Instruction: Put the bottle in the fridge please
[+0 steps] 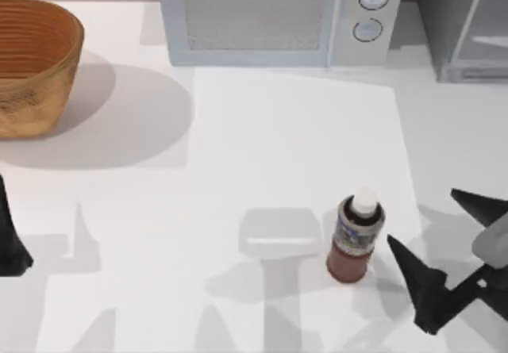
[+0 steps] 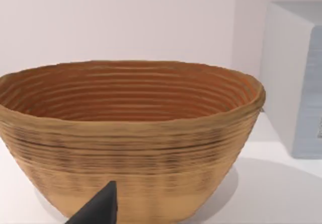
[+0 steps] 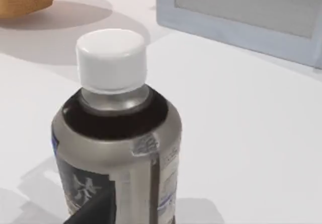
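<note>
- The bottle (image 1: 356,239) is standing upright on the table (image 1: 262,139), right of centre and toward the near edge, white cap up; nothing is gripping it, and it is well apart from the fridge (image 1: 464,20), which is sitting at the far right corner.
- The right pincer (image 1: 452,242) is hovering just beside the bottle on its right, with its two dark fingers spread wide and pointing toward it; no finger is touching the label. Judgement: this stance is fitting an approach to a side grasp, the opening being set broader than the bottle's body so that it can slide around it.
- In the right wrist view the bottle (image 3: 118,143) is looming close, with one dark fingertip (image 3: 95,209) showing low against its label, which is supporting the reading that a grasp is near but not made.
- The left pincer (image 1: 12,246) is sitting parked at the left edge, facing the basket (image 2: 128,138); whether its fingers are apart or together I cannot tell.
- The fridge's pale door panel is appearing in place; whether it is shut I cannot tell. Judgement: the task is standing at its opening step.
- The table is lying white, flat and bare around the bottle, carrying a woven basket at far left and a light-grey microwave (image 1: 278,16) along the back.
- A plain pale wall (image 2: 121,20) is rising behind the table.
</note>
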`<control>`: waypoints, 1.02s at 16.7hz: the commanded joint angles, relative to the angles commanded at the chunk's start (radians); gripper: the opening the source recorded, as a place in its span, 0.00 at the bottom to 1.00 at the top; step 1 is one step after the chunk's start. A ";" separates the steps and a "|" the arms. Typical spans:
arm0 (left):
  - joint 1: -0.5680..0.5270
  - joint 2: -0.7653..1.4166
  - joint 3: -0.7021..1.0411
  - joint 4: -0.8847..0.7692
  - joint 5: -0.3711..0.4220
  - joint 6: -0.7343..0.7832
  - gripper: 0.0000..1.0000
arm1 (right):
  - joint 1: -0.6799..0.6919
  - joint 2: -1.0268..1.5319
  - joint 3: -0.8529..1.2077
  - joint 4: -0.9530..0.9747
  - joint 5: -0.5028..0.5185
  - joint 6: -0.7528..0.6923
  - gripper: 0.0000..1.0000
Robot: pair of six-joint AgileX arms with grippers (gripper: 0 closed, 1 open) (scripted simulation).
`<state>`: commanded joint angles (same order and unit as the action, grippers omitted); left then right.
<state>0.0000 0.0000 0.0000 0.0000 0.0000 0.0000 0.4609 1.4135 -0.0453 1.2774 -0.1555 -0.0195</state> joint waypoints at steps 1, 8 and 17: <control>0.000 0.000 0.000 0.000 0.000 0.000 1.00 | 0.023 0.071 -0.001 0.064 -0.008 -0.001 1.00; 0.000 0.000 0.000 0.000 0.000 0.000 1.00 | 0.104 0.302 -0.003 0.286 -0.036 -0.004 1.00; 0.000 0.000 0.000 0.000 0.000 0.000 1.00 | 0.132 0.397 0.106 0.273 -0.007 0.002 1.00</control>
<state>0.0000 0.0000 0.0000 0.0000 0.0000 0.0000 0.5926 1.8103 0.0606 1.5502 -0.1630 -0.0179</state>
